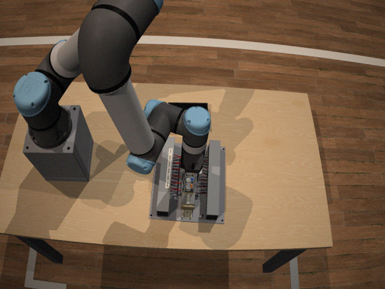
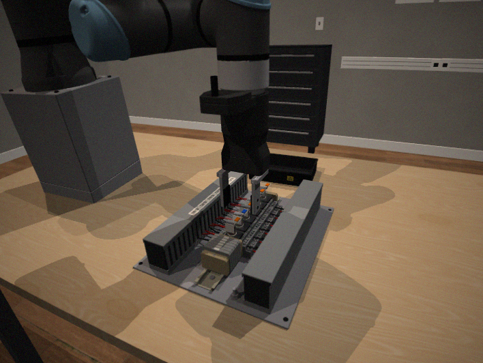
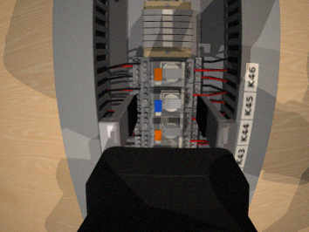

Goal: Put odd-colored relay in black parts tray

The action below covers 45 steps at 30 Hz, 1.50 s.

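Top view: the blue-buttoned relay (image 1: 188, 179) (image 2: 245, 213) (image 3: 170, 103) sits in its row, just tableward of the gripper (image 1: 191, 173) (image 2: 239, 202) (image 3: 167, 107). Exterior: fingers wide apart, holding nothing — beyond blue, trayward. Wrist: blue lies slightly toward the end block (image 3: 168, 32).

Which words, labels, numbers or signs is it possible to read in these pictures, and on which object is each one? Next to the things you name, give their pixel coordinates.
"K46", on the label strip (image 3: 249, 100) along one grey wire duct (image 1: 164, 192) (image 2: 191, 218)
"K45", on the same strip
"K44", on the same strip
"K43", on the same strip, its end partly hidden by the gripper (image 3: 167, 107)
A yellow sign on the black tray (image 2: 308, 171): a triangle, its inner mark too small to read.
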Each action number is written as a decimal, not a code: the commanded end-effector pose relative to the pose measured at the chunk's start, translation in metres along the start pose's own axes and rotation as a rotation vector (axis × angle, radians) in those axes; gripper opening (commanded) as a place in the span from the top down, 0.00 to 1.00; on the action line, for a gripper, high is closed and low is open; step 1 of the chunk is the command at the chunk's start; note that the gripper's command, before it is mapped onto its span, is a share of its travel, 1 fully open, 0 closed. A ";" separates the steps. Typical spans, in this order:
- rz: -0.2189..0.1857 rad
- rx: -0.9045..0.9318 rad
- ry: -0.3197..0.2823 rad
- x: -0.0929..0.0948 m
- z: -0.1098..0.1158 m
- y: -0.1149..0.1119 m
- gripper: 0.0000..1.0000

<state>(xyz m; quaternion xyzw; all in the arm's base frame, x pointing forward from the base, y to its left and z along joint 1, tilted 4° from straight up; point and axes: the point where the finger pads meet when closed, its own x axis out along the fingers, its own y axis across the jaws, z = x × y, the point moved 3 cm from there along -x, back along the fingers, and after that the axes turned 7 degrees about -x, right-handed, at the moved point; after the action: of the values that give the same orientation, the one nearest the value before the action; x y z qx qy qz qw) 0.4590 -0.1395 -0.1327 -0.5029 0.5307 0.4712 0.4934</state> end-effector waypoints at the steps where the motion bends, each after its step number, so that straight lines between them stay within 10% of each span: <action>1: -0.001 0.001 0.000 0.000 -0.001 -0.001 0.02; 45: -0.001 0.001 0.000 0.033 -0.001 -0.001 0.02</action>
<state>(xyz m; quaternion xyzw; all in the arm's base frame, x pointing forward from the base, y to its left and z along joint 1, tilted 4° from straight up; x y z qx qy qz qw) 0.4578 -0.1412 -0.1644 -0.5019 0.5311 0.4722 0.4930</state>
